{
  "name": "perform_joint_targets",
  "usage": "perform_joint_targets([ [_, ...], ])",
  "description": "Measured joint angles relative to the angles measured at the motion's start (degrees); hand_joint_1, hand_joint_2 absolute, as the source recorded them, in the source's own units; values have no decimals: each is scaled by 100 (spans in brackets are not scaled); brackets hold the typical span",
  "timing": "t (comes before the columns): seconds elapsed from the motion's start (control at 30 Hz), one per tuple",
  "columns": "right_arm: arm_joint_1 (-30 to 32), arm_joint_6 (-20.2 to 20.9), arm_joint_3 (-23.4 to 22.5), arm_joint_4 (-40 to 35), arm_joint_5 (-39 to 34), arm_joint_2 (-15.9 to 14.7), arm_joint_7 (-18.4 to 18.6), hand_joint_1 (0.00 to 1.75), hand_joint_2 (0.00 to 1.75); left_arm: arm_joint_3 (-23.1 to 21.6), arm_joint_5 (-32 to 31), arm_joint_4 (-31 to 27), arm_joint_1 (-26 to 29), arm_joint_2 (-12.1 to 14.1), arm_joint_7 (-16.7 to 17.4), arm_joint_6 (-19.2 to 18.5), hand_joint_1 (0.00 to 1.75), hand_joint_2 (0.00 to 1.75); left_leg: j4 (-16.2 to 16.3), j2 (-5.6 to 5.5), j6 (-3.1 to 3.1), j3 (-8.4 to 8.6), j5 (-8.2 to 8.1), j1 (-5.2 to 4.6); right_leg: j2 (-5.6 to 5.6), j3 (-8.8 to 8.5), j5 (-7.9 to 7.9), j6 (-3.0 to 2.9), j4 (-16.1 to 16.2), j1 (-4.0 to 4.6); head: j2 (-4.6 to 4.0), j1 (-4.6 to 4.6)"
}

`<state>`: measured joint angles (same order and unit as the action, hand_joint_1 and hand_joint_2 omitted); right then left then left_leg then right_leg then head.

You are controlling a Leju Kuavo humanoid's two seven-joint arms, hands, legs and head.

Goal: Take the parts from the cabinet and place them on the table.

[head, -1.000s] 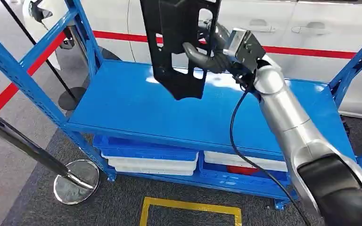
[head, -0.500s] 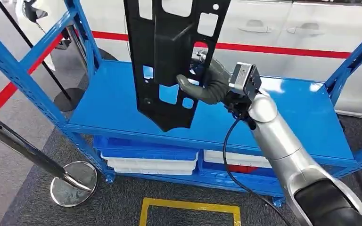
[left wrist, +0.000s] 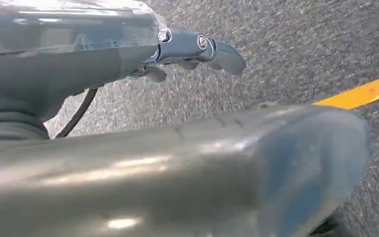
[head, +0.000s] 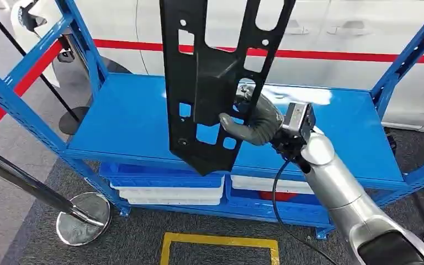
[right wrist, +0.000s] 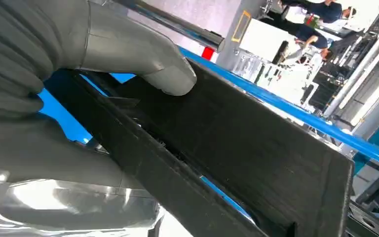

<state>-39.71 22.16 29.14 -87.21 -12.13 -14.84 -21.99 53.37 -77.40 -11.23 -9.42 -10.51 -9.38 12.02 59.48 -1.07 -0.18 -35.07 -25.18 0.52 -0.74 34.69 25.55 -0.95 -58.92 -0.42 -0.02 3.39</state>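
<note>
Since a second ago our right hand (head: 252, 122) pulled the black part (head: 215, 83) nearer, still gripping it upright above the blue shelf (head: 132, 118), posts either side. Left hand (left wrist: 197, 49) holds nothing, fingers loosely curled above floor. No readable writing.

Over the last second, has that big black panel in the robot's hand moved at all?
Yes. The black panel, held by the right hand, has come toward the front edge of the blue shelf.

The head camera looks down from high at the blue shelf (head: 143, 118), the right wrist camera sits very close to the same black part (head: 215, 83), and the left wrist camera faces the grey floor (left wrist: 301, 44).
</note>
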Motion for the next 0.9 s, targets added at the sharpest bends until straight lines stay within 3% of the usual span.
perform_joint_targets([
  [0.03,85,0,0,-42,-41,-50,-26,175,175,0,-11,0,0,4,53,70,0,0,-72,-5,12,54,-9,-14,17,14,2,41,-16,31,0,0],
  [0.13,397,-31,0,-103,-26,-59,-66,175,175,4,-7,0,20,35,168,164,0,0,-59,-5,77,39,7,-56,16,7,-33,139,34,-11,0,0],
  [0.17,502,-83,0,-144,49,-59,-94,175,175,11,0,0,19,41,210,212,0,0,-178,10,142,91,70,24,14,19,-3,179,20,19,0,0],
  [0.2,580,-129,-2,-164,105,-59,-127,175,175,13,2,0,19,52,227,247,0,0,-225,17,160,106,100,10,24,45,93,192,-78,-5,0,-2],
  [0.3,764,-168,0,-173,160,-32,-177,175,175,31,4,0,19,72,256,253,0,0,-230,38,189,96,113,8,43,556,720,227,-1252,-39,0,-2],
  [0.33,837,-175,-2,-173,175,-30,-184,175,175,39,4,0,24,81,262,253,0,0,-225,42,189,92,113,8,44,718,827,248,-1615,-50,0,0],
  [0.37,891,-179,0,-170,188,-30,-184,175,175,46,4,0,28,87,266,253,0,0,-218,42,187,93,112,10,43,756,779,261,-1703,-70,0,-2],
  [0.4,911,-179,0,-173,190,-30,-184,175,175,50,4,0,29,90,264,253,0,0,-202,42,182,92,108,13,42,666,618,277,-1521,-97,0,-2],
  [0.47,909,-190,-2,-183,190,-30,-184,175,175,59,4,0,32,90,264,253,0,0,-143,42,133,92,75,21,17,165,113,288,-547,-139,0,0],
  [0.5,908,-192,-2,-199,190,-30,-188,175,175,61,4,0,31,90,264,253,0,0,-99,42,95,79,48,20,-48,-37,40,286,-107,-144,0,-2],
  [0.53,905,-192,0,-201,192,-19,-192,175,175,68,4,0,23,94,264,253,0,0,-49,46,57,31,27,-30,-80,-73,105,263,-37,-86,0,-2],
  [0.67,981,-197,-4,-218,173,-52,-186,175,175,94,90,0,42,109,269,282,0,0,-61,60,-47,13,93,-13,-25,-9,22,124,-47,-87,0,0],
  [0.7,1040,-201,-9,-234,177,-65,-219,175,175,98,103,0,45,120,269,293,0,0,5,60,-73,-15,-21,16,-56,-6,-14,70,-21,-102,0,0],
  [0.73,1141,-208,-20,-269,195,-100,-284,175,175,101,105,0,44,133,271,297,0,0,227,66,-106,-92,-265,13,-58,12,-35,38,-13,-105,0,0],
  [0.8,1428,-216,-61,-302,254,-124,-440,175,175,103,109,0,53,149,297,291,0,0,1125,67,-154,-388,-830,18,-76,63,-72,-1,-13,-84,0,0],
  [0.83,1579,-219,-85,-310,326,-129,-516,175,175,107,114,0,66,151,319,291,0,0,1478,67,-164,-491,-991,17,-81,93,-92,-5,-15,-72,0,0],
  [0.87,1726,-219,-114,-315,407,-129,-603,175,175,114,114,0,85,166,330,291,0,0,1626,67,-167,-498,-1029,16,-80,123,-117,-5,-16,-62,0,0],
  [0.9,1862,-216,-136,-326,477,-129,-665,175,175,125,112,0,102,179,332,293,0,0,1508,67,-158,-381,-953,16,-78,159,-147,-3,-17,-54,0,0],
])
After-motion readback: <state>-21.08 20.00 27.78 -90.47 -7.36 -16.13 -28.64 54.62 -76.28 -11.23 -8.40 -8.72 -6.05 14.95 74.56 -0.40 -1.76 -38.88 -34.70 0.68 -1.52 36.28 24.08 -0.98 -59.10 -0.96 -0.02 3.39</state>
